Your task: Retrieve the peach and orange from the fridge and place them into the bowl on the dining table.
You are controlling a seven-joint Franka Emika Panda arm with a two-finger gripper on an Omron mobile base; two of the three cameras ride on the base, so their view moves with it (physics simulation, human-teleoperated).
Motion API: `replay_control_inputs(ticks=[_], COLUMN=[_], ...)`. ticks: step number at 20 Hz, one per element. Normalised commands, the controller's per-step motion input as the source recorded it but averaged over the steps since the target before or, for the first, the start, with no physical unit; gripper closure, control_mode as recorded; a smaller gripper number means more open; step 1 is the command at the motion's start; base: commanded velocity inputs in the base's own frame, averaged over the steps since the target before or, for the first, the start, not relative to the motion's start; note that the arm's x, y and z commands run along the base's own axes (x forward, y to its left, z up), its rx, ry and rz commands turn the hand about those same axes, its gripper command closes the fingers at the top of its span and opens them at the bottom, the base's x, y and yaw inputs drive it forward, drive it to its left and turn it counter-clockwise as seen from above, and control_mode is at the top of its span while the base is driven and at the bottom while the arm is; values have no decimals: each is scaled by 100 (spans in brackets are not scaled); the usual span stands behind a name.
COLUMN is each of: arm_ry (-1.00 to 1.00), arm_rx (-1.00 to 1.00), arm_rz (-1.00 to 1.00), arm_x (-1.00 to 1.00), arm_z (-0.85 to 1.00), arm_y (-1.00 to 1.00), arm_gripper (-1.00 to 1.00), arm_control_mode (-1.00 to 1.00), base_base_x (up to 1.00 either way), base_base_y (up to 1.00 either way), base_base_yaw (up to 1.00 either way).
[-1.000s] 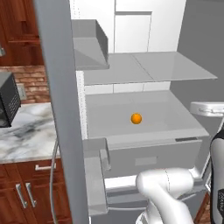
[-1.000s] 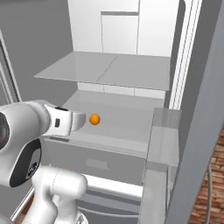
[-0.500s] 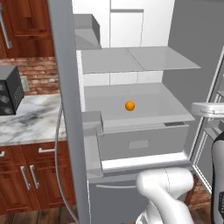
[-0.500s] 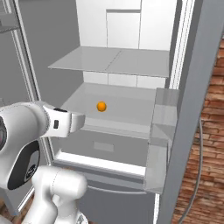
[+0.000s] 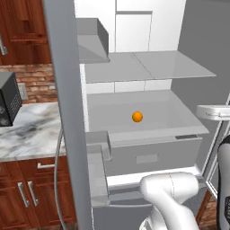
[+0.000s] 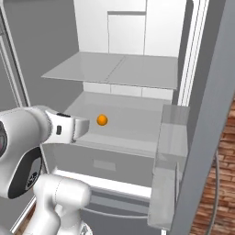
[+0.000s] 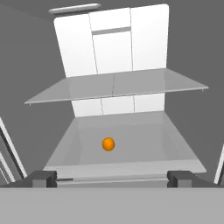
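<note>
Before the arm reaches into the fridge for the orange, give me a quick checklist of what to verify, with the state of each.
1. Fridge doors open: ok.
2. Orange located, alone on the lower shelf: ok.
3. Path from gripper to orange free of obstacles: ok.
4. Fingers spread wide enough for the orange, nothing held: ok.
5. Orange roughly centred between the fingers in the hand view: ok.
6. Peach located: no.

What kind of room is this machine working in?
It looks like a home kitchen, computer-rendered. An open fridge with grey shelves holds an orange; beside it a marble counter sits on wooden cabinets, with a microwave against a brick wall.
</note>
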Motion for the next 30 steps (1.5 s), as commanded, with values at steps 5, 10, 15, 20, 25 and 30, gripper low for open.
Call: replay_control_inputs(ticks=[5, 10, 15, 20, 25, 30], arm_ry=[0, 0, 0, 0, 0, 0], arm_rx=[0, 0, 0, 0, 0, 0], arm_rz=[0, 0, 0, 0, 0, 0], arm_x=[0, 0, 0, 0, 0, 0], arm_z=[0, 0, 0, 0, 0, 0], arm_y=[0, 0, 0, 0, 0, 0], arm_gripper=[-100, -100, -100, -100, -100, -100], arm_control_mode=[100, 100, 100, 100, 100, 100], base_base_x=[36, 5, 0, 0, 0, 3], base_base_y=[11, 3, 0, 0, 2, 2], base_base_yaw=[0, 0, 0, 7, 19, 16])
